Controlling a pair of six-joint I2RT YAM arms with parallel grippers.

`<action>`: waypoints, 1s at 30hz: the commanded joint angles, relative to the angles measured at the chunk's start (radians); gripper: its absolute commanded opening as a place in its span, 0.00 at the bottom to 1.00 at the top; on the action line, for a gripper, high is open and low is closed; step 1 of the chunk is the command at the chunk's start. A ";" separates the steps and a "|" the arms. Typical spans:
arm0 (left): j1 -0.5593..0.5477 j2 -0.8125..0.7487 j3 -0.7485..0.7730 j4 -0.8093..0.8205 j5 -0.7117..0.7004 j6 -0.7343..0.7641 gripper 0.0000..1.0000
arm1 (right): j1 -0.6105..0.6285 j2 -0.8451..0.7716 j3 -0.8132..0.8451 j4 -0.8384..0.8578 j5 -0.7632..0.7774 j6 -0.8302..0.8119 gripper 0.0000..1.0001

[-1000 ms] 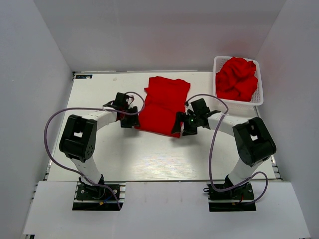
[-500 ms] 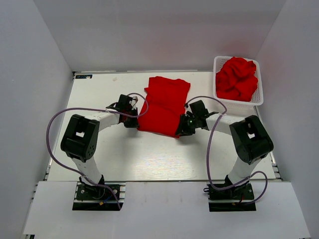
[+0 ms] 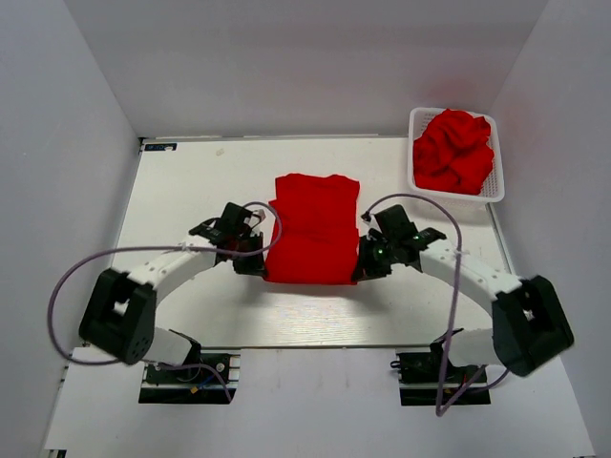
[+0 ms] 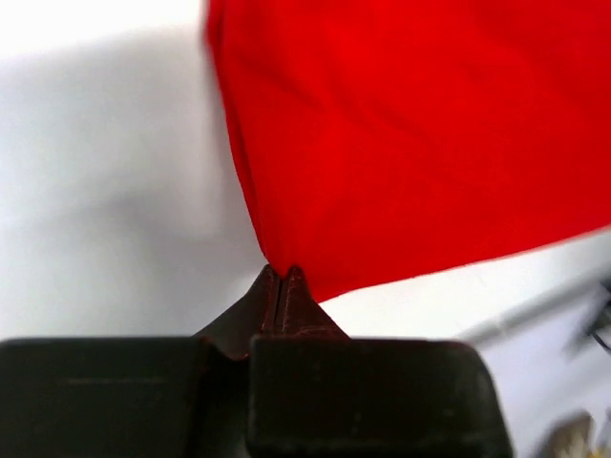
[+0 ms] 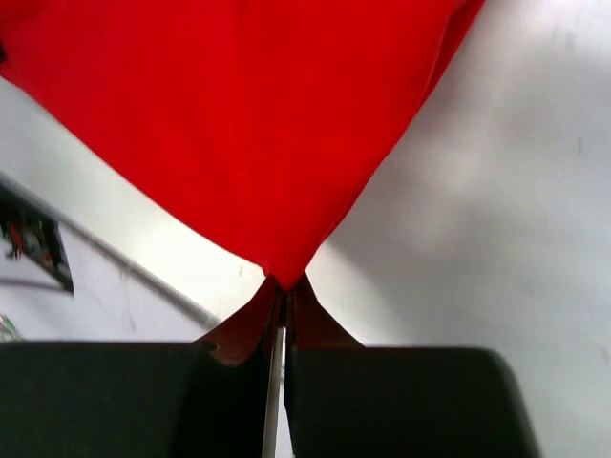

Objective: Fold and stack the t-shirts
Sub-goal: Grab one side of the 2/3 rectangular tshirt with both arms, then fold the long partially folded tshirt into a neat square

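Note:
A red t-shirt point(image 3: 312, 229) lies partly folded in the middle of the table, its near edge lifted. My left gripper point(image 3: 259, 264) is shut on the shirt's near left corner; in the left wrist view the cloth point(image 4: 401, 134) runs up from my left gripper point(image 4: 284, 272). On the other side my right gripper point(image 3: 362, 270) is shut on the near right corner, and the right wrist view has the t-shirt point(image 5: 258, 124) hanging taut from my right gripper point(image 5: 284, 282). More red t-shirts point(image 3: 453, 151) are heaped in a basket.
The white lattice basket point(image 3: 496, 190) stands at the table's back right corner. Grey walls close in the table on the left, back and right. Purple cables loop off both arms.
Both grippers have closed on the shirt's near corners. The arms have pulled toward the near edge, drawing the shirt's near part with them and squaring it up.

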 commanded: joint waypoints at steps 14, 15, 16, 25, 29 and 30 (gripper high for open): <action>-0.042 -0.210 0.329 -0.185 -0.132 -0.054 0.00 | -0.008 -0.087 0.320 -0.363 0.172 -0.113 0.00; -0.042 -0.187 0.354 -0.199 -0.175 -0.054 0.00 | -0.012 -0.082 0.360 -0.348 0.212 -0.097 0.00; -0.042 -0.141 0.379 -0.226 -0.239 -0.078 0.00 | -0.017 -0.070 0.368 -0.340 0.220 -0.099 0.00; -0.009 0.129 0.638 -0.227 -0.431 -0.109 0.00 | -0.089 0.091 0.487 -0.256 0.228 -0.082 0.00; 0.001 0.239 0.745 -0.246 -0.465 -0.118 0.00 | -0.136 0.133 0.529 -0.219 0.231 -0.080 0.00; 0.010 0.256 0.764 -0.246 -0.465 -0.118 0.00 | -0.155 0.142 0.533 -0.205 0.228 -0.079 0.00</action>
